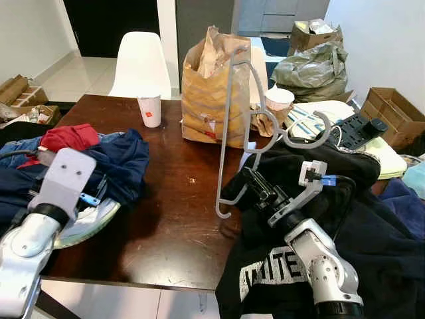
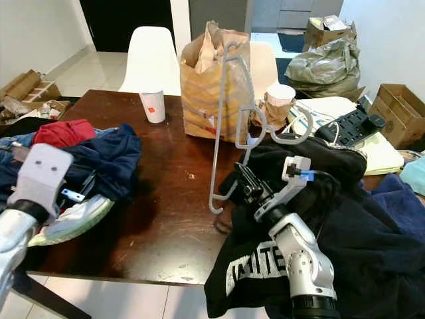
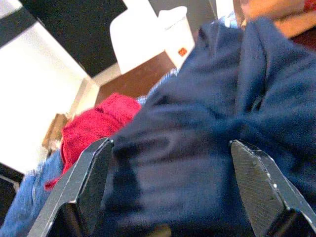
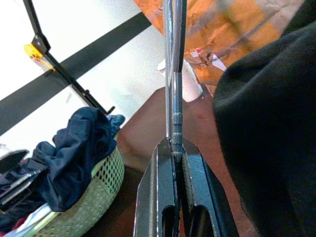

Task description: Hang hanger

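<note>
A grey plastic hanger (image 1: 226, 133) stands nearly upright over the dark wooden table (image 1: 179, 219), its hook (image 1: 312, 136) pointing right above a black sweatshirt (image 1: 332, 173) with white lettering. My right gripper (image 1: 248, 176) reaches from over the sweatshirt and is shut on the hanger's lower bar (image 4: 173, 74), which sits pinched between the fingertips (image 4: 163, 153). My left gripper (image 3: 171, 144) is open at the table's left side, with a navy garment (image 1: 126, 159) just ahead of its fingers (image 3: 84, 182).
A brown paper bag (image 1: 209, 93) stands behind the hanger, a paper cup (image 1: 150, 109) to its left. Red cloth (image 1: 66, 137) and a pale green basket (image 1: 89, 222) lie under my left arm. A white chair (image 1: 139, 63) and cardboard boxes (image 1: 392, 113) stand beyond.
</note>
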Tool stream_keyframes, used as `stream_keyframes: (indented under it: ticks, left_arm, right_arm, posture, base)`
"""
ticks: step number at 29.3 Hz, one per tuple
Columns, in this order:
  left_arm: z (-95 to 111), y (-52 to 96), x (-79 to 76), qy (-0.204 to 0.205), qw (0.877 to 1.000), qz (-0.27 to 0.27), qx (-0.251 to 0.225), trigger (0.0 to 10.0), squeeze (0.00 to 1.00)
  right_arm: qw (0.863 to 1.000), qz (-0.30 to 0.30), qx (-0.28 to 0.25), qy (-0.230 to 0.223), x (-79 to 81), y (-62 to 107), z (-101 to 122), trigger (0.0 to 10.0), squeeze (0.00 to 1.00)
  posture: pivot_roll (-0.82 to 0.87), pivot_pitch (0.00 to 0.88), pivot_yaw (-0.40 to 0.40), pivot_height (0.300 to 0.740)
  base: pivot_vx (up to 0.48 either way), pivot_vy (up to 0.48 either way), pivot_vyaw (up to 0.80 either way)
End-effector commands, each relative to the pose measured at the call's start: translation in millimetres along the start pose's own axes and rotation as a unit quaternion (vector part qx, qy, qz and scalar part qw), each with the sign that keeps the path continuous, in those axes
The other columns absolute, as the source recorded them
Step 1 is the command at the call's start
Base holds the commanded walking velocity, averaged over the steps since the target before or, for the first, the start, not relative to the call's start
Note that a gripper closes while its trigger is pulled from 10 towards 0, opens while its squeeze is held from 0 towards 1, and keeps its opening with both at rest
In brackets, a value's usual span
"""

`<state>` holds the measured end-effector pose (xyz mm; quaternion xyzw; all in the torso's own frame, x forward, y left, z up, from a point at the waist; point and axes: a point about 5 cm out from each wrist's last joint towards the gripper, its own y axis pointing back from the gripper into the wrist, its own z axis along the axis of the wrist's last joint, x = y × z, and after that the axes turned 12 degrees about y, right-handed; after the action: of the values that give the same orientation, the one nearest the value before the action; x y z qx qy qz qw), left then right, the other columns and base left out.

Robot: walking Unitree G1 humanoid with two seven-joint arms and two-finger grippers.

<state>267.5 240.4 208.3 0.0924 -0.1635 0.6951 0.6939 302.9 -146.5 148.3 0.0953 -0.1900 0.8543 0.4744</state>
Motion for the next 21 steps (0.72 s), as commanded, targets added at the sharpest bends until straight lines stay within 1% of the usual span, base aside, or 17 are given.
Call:
stream_keyframes:
  ticks: [1,3,4,5,7,8,9,10,11,12,14,15,17,18,19,20,21]
  left_arm:
    - [-3,-2.1,-4.7,-0.016,1.0,-0.013,0.004,10.0,0.0]
    - [-3,-2.9,-6.3,-0.019,1.0,-0.016,0.004,10.0,0.0]
    - [-9,-2.7,-12.0,-0.032,0.999,-0.036,0.023,10.0,0.0]
    - [-9,-2.7,-12.0,-0.032,0.999,-0.036,0.023,10.0,0.0]
    - [-17,-1.2,-16.9,-0.083,0.993,-0.063,0.047,10.0,0.0]
    - [-19,-0.8,-17.8,-0.096,0.992,-0.069,0.051,10.0,0.0]
    - [-19,-0.8,-17.8,-0.096,0.992,-0.069,0.051,10.0,0.0]
    - [-22,0.3,-19.3,-0.126,0.987,-0.083,0.062,10.0,0.0]
    - [-23,1.1,-20.9,-0.144,0.982,-0.097,0.069,10.0,0.0]
    - [-23,1.1,-20.9,-0.144,0.982,-0.097,0.069,10.0,0.0]
    - [-24,2.4,-24.3,-0.176,0.973,-0.125,0.078,10.0,0.0]
    - [-22,2.3,-25.5,-0.184,0.971,-0.134,0.076,10.0,0.0]
    - [-21,2.1,-26.1,-0.19,0.969,-0.139,0.075,10.0,0.0]
    - [-20,1.6,-25.6,-0.196,0.968,-0.139,0.073,5.6,0.0]
    - [-20,1.6,-25.6,-0.196,0.968,-0.139,0.073,5.6,0.0]
    - [-18,0.8,-23.7,-0.202,0.968,-0.135,0.069,0.0,0.0]
    - [-18,0.8,-23.7,-0.202,0.968,-0.135,0.069,0.0,0.0]
  right_arm:
    - [1.0,-0.016,-0.002,0.005,-4.6,3.1,0,10.0,0.0]
    - [1.0,-0.016,-0.002,0.005,-4.6,3.1,0,10.0,0.0]
    - [1.0,-0.017,-0.002,0.005,-4.7,3.6,0,10.0,0.0]
    - [1.0,-0.017,-0.002,0.005,-4.7,3.6,0,10.0,0.0]
    - [1.0,-0.018,-0.001,0.005,-4.6,4.0,0,10.0,0.0]
    - [1.0,-0.019,-0.002,0.005,-4.5,4.2,1,10.0,0.0]
    - [1.0,-0.019,-0.002,0.005,-4.5,4.2,1,10.0,0.0]
    - [1.0,-0.02,-0.001,0.005,-4.7,4.3,0,10.0,0.0]
    - [1.0,-0.021,-0.001,0.004,-5.0,4.3,0,10.0,0.0]
    - [1.0,-0.021,-0.001,0.004,-5.0,4.3,0,10.0,0.0]
    - [1.0,-0.024,0.0,0.004,-5.8,4.1,0,10.0,0.0]
    - [1.0,-0.025,0.0,0.004,-5.9,3.9,0,10.0,0.0]
    - [1.0,-0.025,0.0,0.003,-6.0,3.8,0,10.0,0.0]
    - [1.0,-0.026,-0.001,0.003,-6.1,3.8,-1,10.0,0.0]
    - [1.0,-0.026,-0.001,0.003,-6.1,3.8,-1,10.0,0.0]
    - [1.0,-0.027,-0.001,0.003,-6.1,3.7,-1,10.0,0.0]
    - [1.0,-0.027,-0.001,0.003,-6.1,3.7,-1,10.0,0.0]
  posture:
    - [-0.01,0.067,0.005,0.74]
    - [-0.01,0.067,0.005,0.74]
    - [-0.01,0.066,0.005,0.74]
    - [-0.01,0.066,0.005,0.74]
    - [-0.01,0.067,0.006,0.74]
    - [-0.01,0.068,0.007,0.74]
    - [-0.01,0.068,0.007,0.74]
    - [-0.01,0.069,0.007,0.74]
    - [-0.01,0.069,0.006,0.74]
    - [-0.01,0.069,0.006,0.74]
    - [-0.01,0.07,0.007,0.74]
    - [-0.01,0.072,0.007,0.74]
    - [-0.01,0.072,0.008,0.74]
    - [-0.01,0.071,0.009,0.74]
    - [-0.01,0.071,0.009,0.74]
    - [-0.01,0.071,0.01,0.74]
    - [-0.01,0.071,0.01,0.74]
  base:
    - [0.0,0.0,0.0]
    - [0.0,0.0,0.0]
    - [0.0,0.0,0.0]
    - [0.0,0.0,0.0]
    - [0.0,0.0,0.0]
    - [0.0,0.0,0.0]
    - [0.0,0.0,0.0]
    - [0.0,0.0,0.0]
    - [0.0,0.0,0.0]
    - [0.0,0.0,0.0]
    - [0.0,0.0,0.0]
    - [0.0,0.0,0.0]
    - [0.0,0.0,0.0]
    - [0.0,0.0,0.0]
    - [0.0,0.0,0.0]
    - [0.0,0.0,0.0]
    - [0.0,0.0,0.0]
